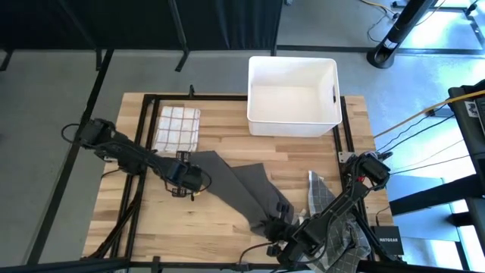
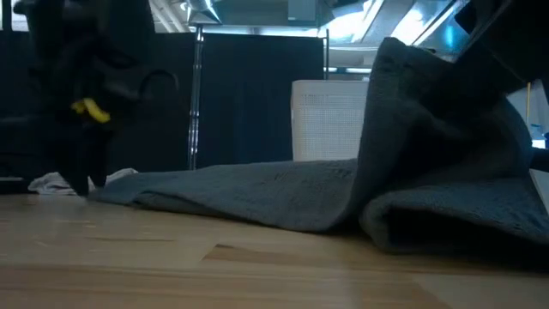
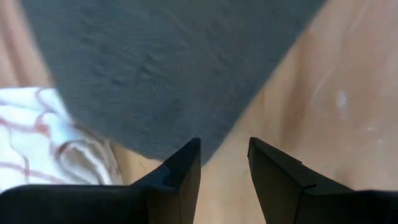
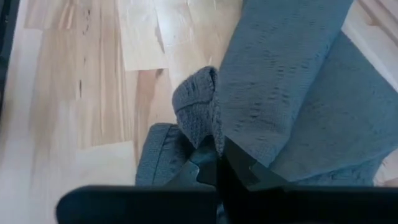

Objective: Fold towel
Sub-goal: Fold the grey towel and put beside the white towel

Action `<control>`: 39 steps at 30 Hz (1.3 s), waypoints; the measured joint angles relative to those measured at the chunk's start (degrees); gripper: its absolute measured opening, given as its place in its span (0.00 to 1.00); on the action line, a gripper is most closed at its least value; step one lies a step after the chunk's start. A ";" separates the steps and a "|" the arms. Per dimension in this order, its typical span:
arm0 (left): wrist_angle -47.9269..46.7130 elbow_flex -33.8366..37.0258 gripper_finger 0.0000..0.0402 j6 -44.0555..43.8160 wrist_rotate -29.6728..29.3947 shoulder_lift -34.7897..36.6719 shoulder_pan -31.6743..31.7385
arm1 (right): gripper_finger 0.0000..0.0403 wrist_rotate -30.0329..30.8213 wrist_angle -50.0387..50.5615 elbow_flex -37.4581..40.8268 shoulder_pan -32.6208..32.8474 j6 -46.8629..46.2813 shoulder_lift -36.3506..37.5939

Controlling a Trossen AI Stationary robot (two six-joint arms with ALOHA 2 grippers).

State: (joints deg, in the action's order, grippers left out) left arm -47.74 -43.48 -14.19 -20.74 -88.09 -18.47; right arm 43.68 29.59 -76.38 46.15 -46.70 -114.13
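A dark grey towel (image 1: 242, 186) lies slantwise on the wooden table, its far-left corner (image 1: 203, 157) flat on the boards. My left gripper (image 1: 188, 182) is open and low over the table, its fingertips just short of that corner (image 3: 205, 146). My right gripper (image 1: 282, 227) is shut on the towel's near end. In the low view that end (image 2: 420, 103) rises off the table while the rest (image 2: 249, 193) lies flat. My right gripper pinches a bunched fold of the towel's near end (image 4: 208, 134) between its two fingers, with several layers gathered there. That end is raised, and a rolled bulge (image 2: 455, 215) rests on the table below it. The far part stays on the boards, slack.
A folded white towel with red checks (image 1: 176, 127) lies at the far left, close to the grey corner. A white bin (image 1: 293, 95) stands at the far edge. A patterned cloth (image 1: 320, 193) lies beside my right arm. Bare wood (image 1: 220, 227) shows near the front.
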 joint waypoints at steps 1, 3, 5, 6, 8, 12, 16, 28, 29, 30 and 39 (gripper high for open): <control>0.05 0.02 0.31 1.74 0.07 -1.11 0.47 | 0.01 -0.31 -0.04 0.00 0.00 -0.08 0.00; 0.40 -0.25 0.31 4.91 0.44 -2.82 1.09 | 0.01 -0.75 -0.20 0.00 0.00 -0.10 0.00; 0.31 -0.39 0.31 7.45 1.03 -4.30 1.85 | 0.01 -0.79 -0.59 -0.02 0.00 -0.08 -0.13; 0.30 -0.45 0.31 8.33 1.35 -4.81 2.20 | 0.01 -0.81 -0.61 -0.02 0.00 -0.04 -0.17; 0.52 -0.49 0.31 9.34 1.96 -5.22 2.79 | 0.01 -1.02 -0.75 0.00 -0.02 -0.02 -0.20; 0.98 -0.46 0.28 10.43 6.74 -5.31 3.88 | 0.01 -1.13 -0.78 0.00 -0.04 0.03 -0.20; 1.04 -0.46 0.15 9.44 12.04 -5.31 4.60 | 0.01 -1.29 -0.83 0.00 -0.04 0.05 -0.20; -6.20 -6.35 0.00 -3.98 21.18 -5.38 1.45 | 0.01 -2.27 -1.21 0.00 -0.04 0.46 -0.20; -5.90 -7.43 0.00 -5.14 21.79 -5.07 0.75 | 0.01 -2.28 -1.23 0.00 -0.04 0.46 -0.20; -5.51 -8.37 0.00 -6.24 22.42 -4.78 0.06 | 0.01 -2.33 -1.27 0.00 -0.04 0.46 -0.20; 12.72 -9.12 0.00 -18.54 35.06 -4.65 -8.56 | 0.01 -2.84 -2.54 0.00 -0.04 0.49 -0.20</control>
State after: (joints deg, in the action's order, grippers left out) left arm -35.02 -52.60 -32.73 14.32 -92.75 -27.03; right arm 40.84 27.05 -76.38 46.11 -46.22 -114.32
